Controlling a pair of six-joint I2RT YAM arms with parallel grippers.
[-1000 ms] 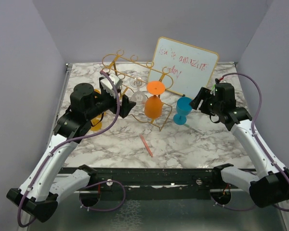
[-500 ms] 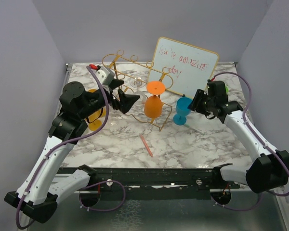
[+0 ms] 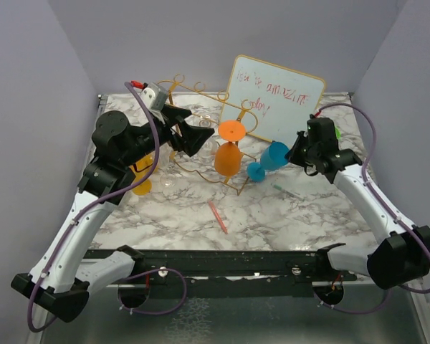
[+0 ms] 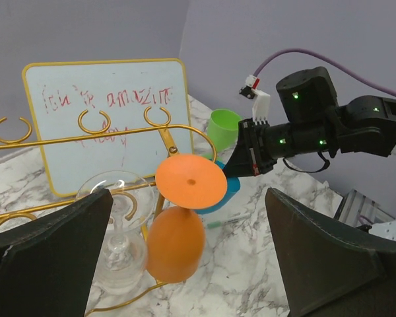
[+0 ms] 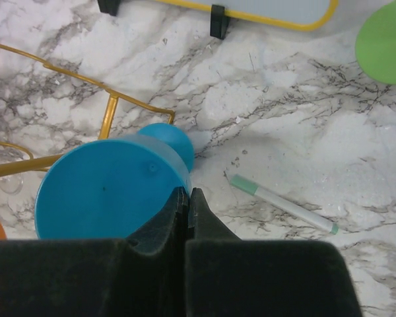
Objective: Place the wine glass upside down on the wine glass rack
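Beside the near end of the wine glass rack [image 4: 167, 141], the blue wine glass [image 3: 266, 162] is tipped over, its foot toward the rack and its bowl toward the right arm. The right fingers [image 5: 160, 231] are pressed together on what looks like the bowl's rim. A rim pinch probably gives little hold, so lift slowly. Turn the glass fully foot-up before moving in. Then slide the stem between the 2 rails at a free spot next to the hanging orange glass [image 4: 177, 241], without knocking it or the clear glass [image 4: 119, 247]. The left fingers [image 4: 46, 244] stand wide apart, holding nothing, close over the rack. They should keep clear of that path.
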